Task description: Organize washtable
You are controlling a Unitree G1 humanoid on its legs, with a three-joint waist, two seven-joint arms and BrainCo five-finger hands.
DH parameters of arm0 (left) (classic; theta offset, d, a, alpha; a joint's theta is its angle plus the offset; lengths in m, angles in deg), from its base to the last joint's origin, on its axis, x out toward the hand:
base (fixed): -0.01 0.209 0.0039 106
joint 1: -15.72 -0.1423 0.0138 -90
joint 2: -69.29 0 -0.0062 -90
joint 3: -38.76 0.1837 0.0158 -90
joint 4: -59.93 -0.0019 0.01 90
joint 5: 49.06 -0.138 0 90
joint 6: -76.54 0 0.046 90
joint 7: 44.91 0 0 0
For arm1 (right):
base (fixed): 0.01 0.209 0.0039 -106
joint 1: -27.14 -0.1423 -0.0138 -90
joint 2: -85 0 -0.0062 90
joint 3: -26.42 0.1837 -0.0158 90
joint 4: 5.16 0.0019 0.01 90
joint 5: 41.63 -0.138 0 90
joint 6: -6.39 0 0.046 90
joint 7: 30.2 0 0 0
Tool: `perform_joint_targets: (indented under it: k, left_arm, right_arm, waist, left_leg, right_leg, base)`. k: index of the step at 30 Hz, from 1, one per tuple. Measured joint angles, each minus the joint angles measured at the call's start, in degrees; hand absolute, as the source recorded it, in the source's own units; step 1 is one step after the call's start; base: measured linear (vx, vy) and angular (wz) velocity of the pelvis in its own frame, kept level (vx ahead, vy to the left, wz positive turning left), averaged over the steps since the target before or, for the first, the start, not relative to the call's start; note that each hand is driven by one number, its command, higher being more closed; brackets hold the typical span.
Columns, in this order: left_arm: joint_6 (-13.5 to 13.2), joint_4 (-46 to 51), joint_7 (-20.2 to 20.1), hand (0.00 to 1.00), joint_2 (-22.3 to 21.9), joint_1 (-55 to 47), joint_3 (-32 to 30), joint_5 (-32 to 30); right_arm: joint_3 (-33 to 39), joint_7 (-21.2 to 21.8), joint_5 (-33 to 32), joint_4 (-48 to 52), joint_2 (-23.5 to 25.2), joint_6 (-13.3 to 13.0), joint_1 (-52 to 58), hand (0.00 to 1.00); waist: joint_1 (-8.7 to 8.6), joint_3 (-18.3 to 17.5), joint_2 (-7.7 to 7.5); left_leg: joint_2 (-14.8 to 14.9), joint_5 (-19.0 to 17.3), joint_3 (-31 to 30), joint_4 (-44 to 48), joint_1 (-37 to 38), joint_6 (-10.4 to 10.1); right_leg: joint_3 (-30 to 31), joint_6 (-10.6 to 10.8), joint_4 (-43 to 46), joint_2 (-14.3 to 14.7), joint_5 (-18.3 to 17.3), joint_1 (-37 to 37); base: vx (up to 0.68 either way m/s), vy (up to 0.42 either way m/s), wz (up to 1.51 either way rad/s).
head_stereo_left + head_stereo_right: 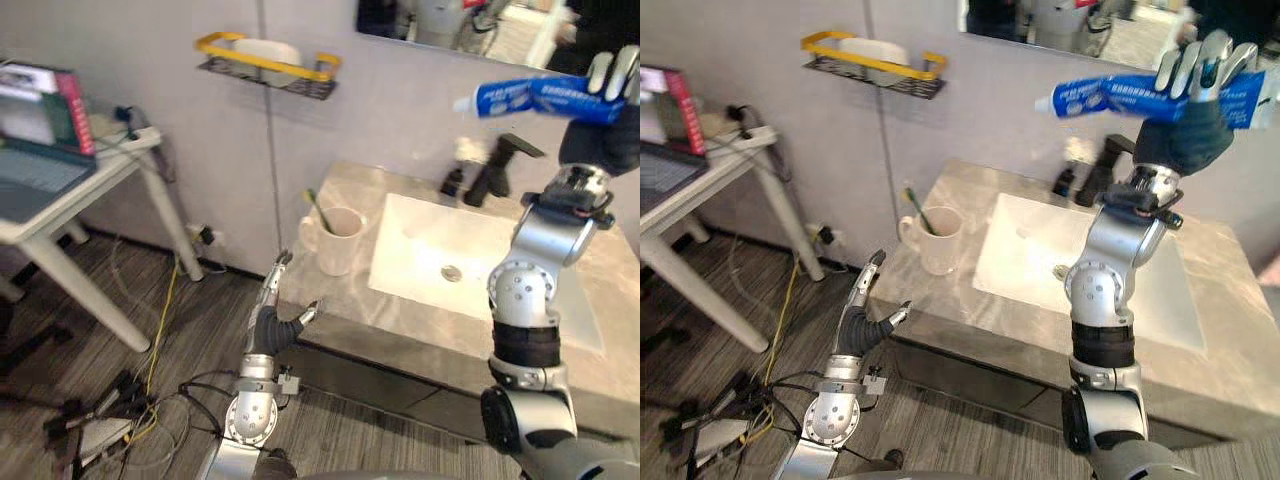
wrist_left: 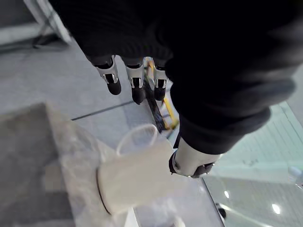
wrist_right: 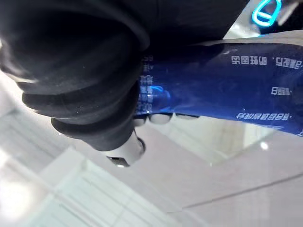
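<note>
**Left eye view:** Your right hand [image 1: 612, 80] holds a blue toothpaste tube [image 1: 530, 98] high above the faucet [image 1: 495, 170]. The fingers wrap round the tube's rear end, and the cap end points to the robot's left. Below, a white basin [image 1: 420, 250] is set in the stone countertop [image 1: 400, 320]. A white mug [image 1: 338, 240] w/ a toothbrush [image 1: 318, 210] in it stands on the counter just left of the basin. Your left hand [image 1: 272, 325] hovers off the counter's front-left edge, fingers straight, thumb out, holding nothing.

**Right eye view:** Same scene. The toothpaste tube [image 1: 1110, 97] is well above the mug [image 1: 938, 240] and well apart from it, w/ the basin btwn them.

**Left wrist view:** The left hand's straight fingers [image 2: 137, 85] reach toward the mug [image 2: 132, 175]. They are near it, w/ no contact visible.

**Right wrist view:** The toothpaste tube [image 3: 222, 90] is clamped tight against the palm.

**Step in hand, prob.:** You are carrying the toothpaste to its place, most likely the mug alongside the toothbrush.

**Next move calls for:**
- Bring the tube down and across the basin toward the mug.
- Turn the tube upright so one end drops into the mug's mouth, clear of the toothbrush.
- Watch the mug: it looks light and could tip if nudged at the rim. Your left hand, already close by, may need to steady it.
</note>
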Motion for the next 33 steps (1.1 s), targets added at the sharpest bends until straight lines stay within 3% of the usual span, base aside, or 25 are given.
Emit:
perform_joint_targets:
  k: [3,10,13,20,22,28,33]
  left_arm:
    - [0.7,-0.3,-0.2,0.00,0.0,-2.1,0.8,1.9]
    - [1.0,-7.4,-2.1,0.00,0.8,-4.0,1.6,2.8]
    - [1.5,-11.3,-3.1,0.00,1.5,-4.2,0.2,2.7]
    - [3.2,-25.2,-5.3,0.00,1.9,-6.2,-8.0,1.6]
    - [3.5,-29.1,-5.5,0.00,1.7,-6.3,-9.5,1.6]
    - [3.7,-31.4,-6.6,0.00,1.6,-5.9,-11.7,2.0]
    - [3.3,-32.7,-7.7,0.00,1.9,-5.7,-13.9,2.7]
  right_arm:
    - [-0.9,-2.7,1.8,-0.9,-0.3,-0.4,-3.8,1.00]
    - [-7.6,-3.7,1.9,-3.4,-0.6,1.6,-6.6,1.00]
    - [-9.9,-3.2,1.9,-3.3,-3.5,3.9,-6.6,1.00]
    - [-10.4,-0.1,1.9,-2.0,-14.4,5.7,-7.1,1.00]
    - [-10.4,1.4,1.9,-1.9,-17.5,6.0,-8.6,1.00]
    - [-10.7,1.6,1.9,-1.8,-19.7,6.1,-10.1,1.00]
    - [-15.4,3.6,1.7,-1.8,-19.6,6.4,-10.3,1.00]
  waist:
    - [2.30,0.0,-1.48]
    - [3.24,0.1,-2.53]
    - [3.65,0.4,-3.15]
    - [3.28,0.5,-4.69]
    - [2.28,0.4,-4.75]
    - [1.65,0.5,-5.00]
    - [0.86,0.9,-5.27]
  left_leg:
    - [-0.5,0.4,-1.8,-0.1,-0.8,0.1]
    - [-1.3,0.6,-3.4,0.0,-1.2,0.1]
    - [-1.2,0.6,-3.4,-0.1,-1.3,0.1]
    - [-1.4,0.6,-3.2,0.0,-2.0,0.1]
    - [-1.3,0.5,-3.0,0.0,-2.4,0.1]
    - [-1.1,0.5,-1.5,0.0,-2.5,0.2]
    - [-1.0,0.4,-1.1,-0.1,-2.6,0.3]
  right_leg:
    - [-2.4,0.4,0.0,-0.3,-0.5,0.4]
    - [-4.3,0.8,0.2,-1.0,-0.9,1.2]
    - [-4.4,0.8,0.2,-0.9,-1.0,1.0]
    - [-4.2,0.8,0.2,-1.1,-1.1,0.1]
    - [-4.0,0.8,0.2,-1.1,-1.1,-0.8]
    - [-2.2,0.8,0.2,-1.1,-0.9,-1.7]
    - [-1.7,0.8,0.0,-1.0,-0.9,-2.3]
  base:
    - [0.02,0.003,0.40]
    - [0.01,0.006,0.14]
    - [0.00,0.000,0.00]
    - [0.00,0.000,-0.01]
    - [-0.01,-0.001,-0.06]
    - [0.00,0.000,-0.15]
    - [0.00,0.001,-0.03]
